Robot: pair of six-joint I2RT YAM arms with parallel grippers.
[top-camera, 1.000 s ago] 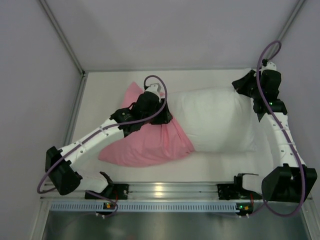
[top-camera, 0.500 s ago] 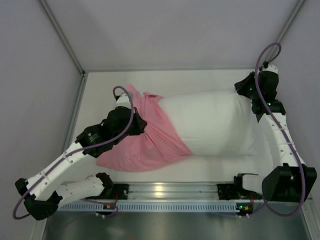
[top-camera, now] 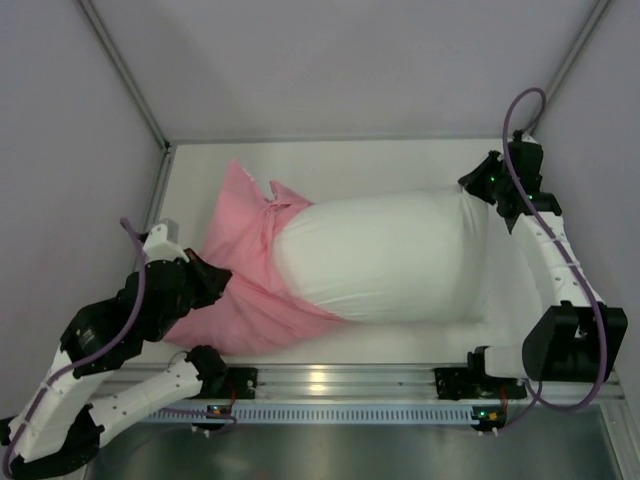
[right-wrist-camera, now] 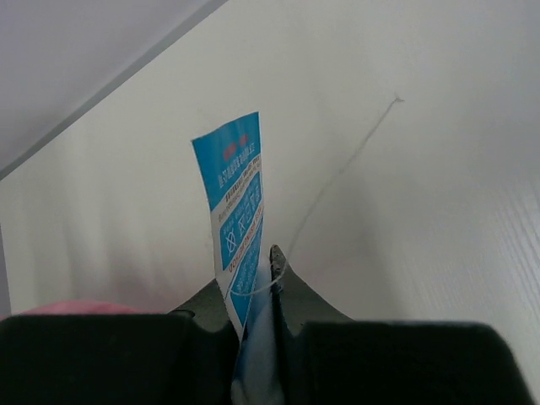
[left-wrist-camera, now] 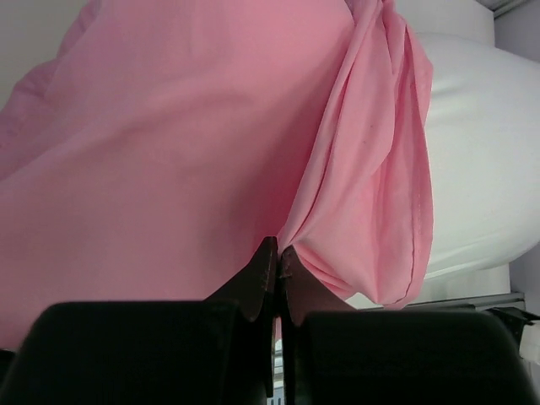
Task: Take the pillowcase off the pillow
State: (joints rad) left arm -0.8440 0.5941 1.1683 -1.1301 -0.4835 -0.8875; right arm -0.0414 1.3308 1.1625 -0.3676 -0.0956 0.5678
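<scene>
Both jaws tight: left on pink pillowcase, right on pillow corner beside blue tag.

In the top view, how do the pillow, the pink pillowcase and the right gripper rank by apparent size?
Largest: pillow.
Then: pillowcase, counting only its visible part.
Smallest: right gripper.

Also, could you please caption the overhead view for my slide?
Left gripper clamps the pink pillowcase at the left; right gripper holds the mostly bared white pillow by its right end.
</scene>
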